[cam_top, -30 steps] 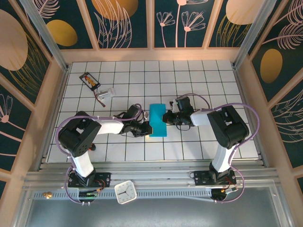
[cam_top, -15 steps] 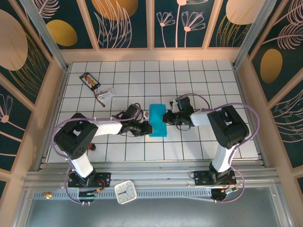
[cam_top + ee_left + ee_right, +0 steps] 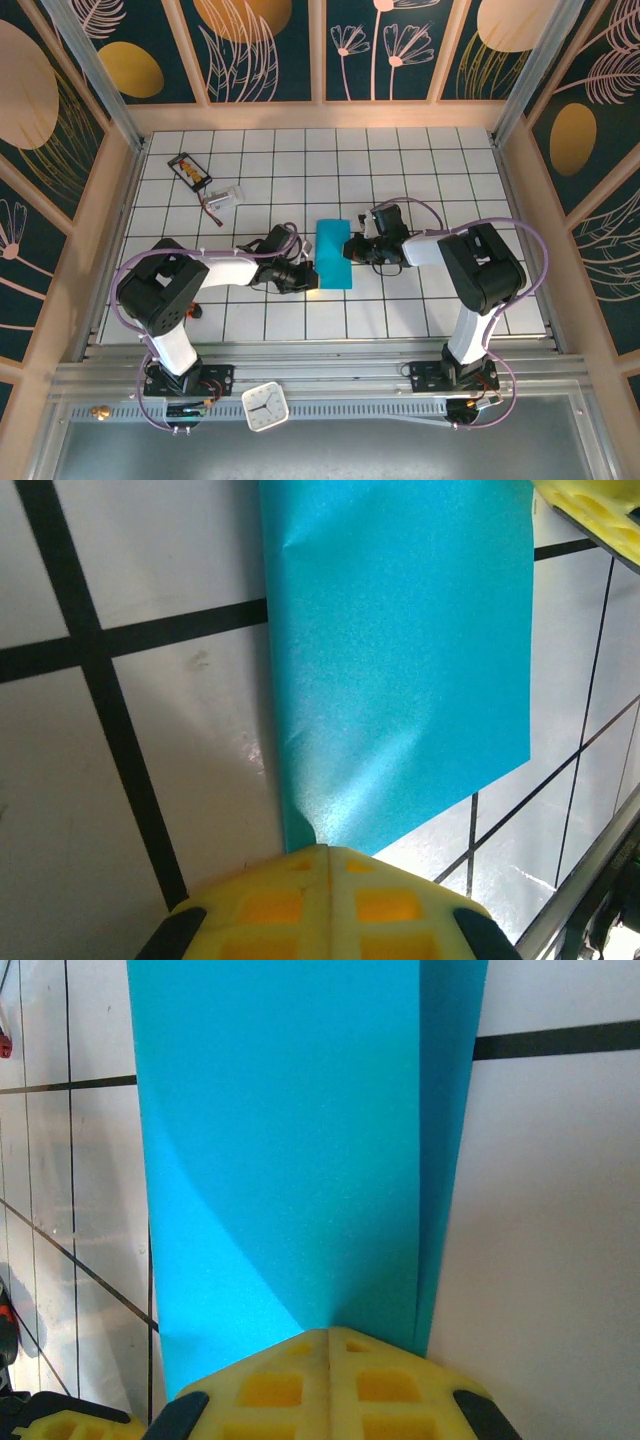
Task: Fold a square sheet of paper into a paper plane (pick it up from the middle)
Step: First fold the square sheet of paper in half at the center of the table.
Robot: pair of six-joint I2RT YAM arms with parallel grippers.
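Left gripper (image 3: 311, 278): low over the tiles just left of centre in the top view. In its wrist view the yellow fingers (image 3: 270, 910) sit at the bottom edge, pressed together on the sheet's near edge.
Right gripper (image 3: 349, 247): just right of centre in the top view, facing the left one. In its own wrist view the fingers (image 3: 390, 1390) meet at the bottom of the frame, clamped on the paper's edge.
Sheet of paper (image 3: 333, 253): teal-blue, folded into an upright rectangle, lying at the centre of the top view between the two grippers. In the right wrist view (image 3: 290, 1130) a narrower layer shows along its right side.
Table (image 3: 400, 170): white tiles with dark lines.
Black card (image 3: 190, 170): orange marks, upper left of the tiles, well apart from the paper.
Clock (image 3: 266, 407): white, on the rail at the bottom of the top view.
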